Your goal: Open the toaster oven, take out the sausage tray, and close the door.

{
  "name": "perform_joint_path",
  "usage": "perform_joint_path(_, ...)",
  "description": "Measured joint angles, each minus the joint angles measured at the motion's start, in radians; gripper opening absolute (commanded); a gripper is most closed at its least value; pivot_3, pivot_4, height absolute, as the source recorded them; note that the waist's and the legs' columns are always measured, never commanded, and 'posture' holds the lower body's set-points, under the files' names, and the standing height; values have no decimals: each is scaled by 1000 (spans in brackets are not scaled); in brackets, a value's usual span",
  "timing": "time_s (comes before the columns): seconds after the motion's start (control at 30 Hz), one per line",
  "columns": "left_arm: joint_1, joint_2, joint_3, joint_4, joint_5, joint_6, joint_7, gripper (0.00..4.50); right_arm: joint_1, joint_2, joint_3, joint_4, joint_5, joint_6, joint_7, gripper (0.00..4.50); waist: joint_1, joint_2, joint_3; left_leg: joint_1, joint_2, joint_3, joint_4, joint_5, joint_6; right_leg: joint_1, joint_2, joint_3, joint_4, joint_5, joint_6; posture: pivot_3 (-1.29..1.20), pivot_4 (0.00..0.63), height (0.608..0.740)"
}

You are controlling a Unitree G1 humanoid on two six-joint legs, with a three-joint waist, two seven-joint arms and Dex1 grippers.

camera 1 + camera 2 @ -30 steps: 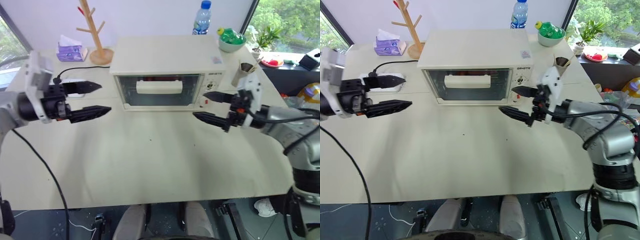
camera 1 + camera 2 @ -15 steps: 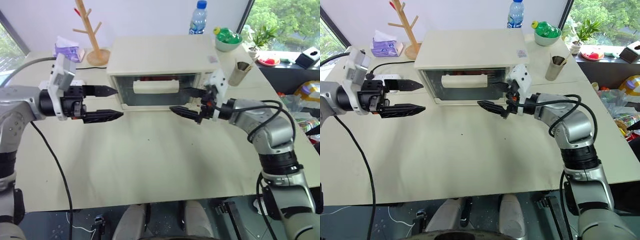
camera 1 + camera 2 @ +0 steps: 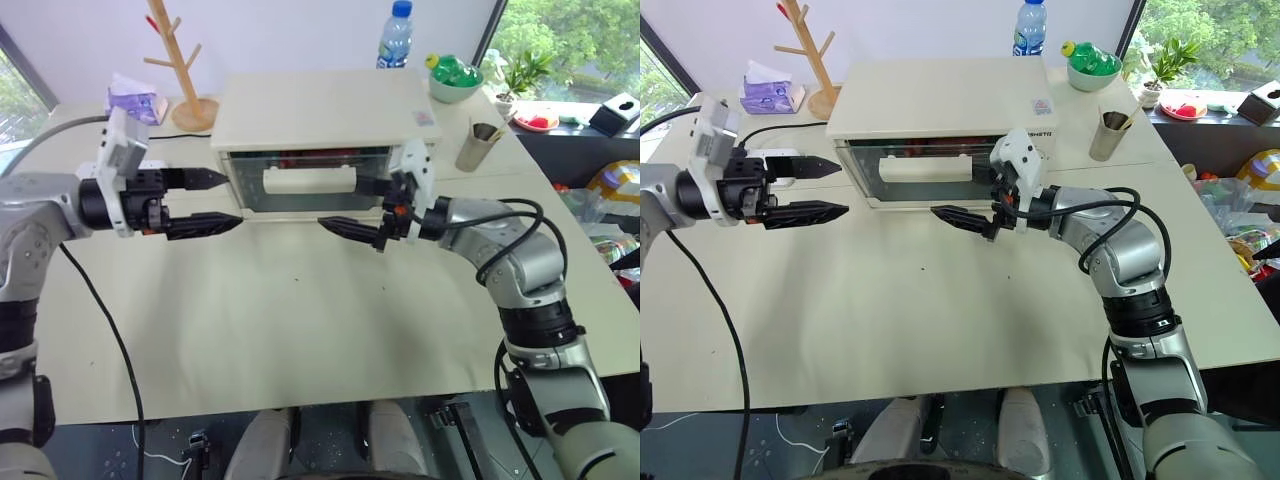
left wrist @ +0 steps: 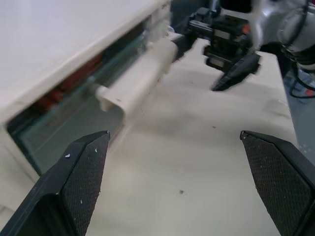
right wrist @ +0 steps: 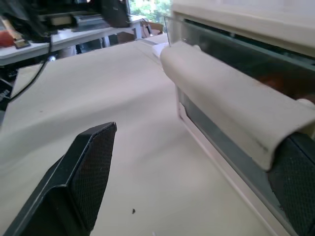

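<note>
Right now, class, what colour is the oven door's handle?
Cream-white; the handle shows best in the right wrist view.

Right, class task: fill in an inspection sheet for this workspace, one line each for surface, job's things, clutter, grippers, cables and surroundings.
Surface: cream table, a few dark specks.
Job's things: oven at the back; door slightly ajar, bar handle hooked by the right gripper; reddish shapes behind the glass, tray not made out.
Clutter: wooden rack, tissue pack, bottle, green bowl, cup, power strip.
Grippers: left gripper open, beside the oven's left end; right gripper open, at the handle's right end, upper finger hooked behind it.
Cables: black cable hanging from the left arm; lead behind the rack.
Surroundings: windows, greenery, side shelf.
</note>
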Motion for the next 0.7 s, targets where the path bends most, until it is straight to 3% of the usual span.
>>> perform_joint_path(0.4,-172,-114,-72,148,64,-20,-4,4491,155,-6,-2,-167,39,82,-15,4500,0,0,0,0,0,1,0,0,0,0,0,0,0,0,0,0,150,736)
perform_joint_path(0.67,-228,-192,-158,263,197,-167,-27,4491,221,-6,-6,-236,62,114,-47,4500,6,-1,0,0,-1,1,1,0,0,0,0,0,0,0,0,0,150,736)
perform_joint_path(0.7,-228,-205,-169,277,218,-197,-37,4246,227,-5,-9,-238,67,116,-53,4500,7,-1,0,0,-1,1,1,0,0,0,0,0,0,0,0,0,150,736)
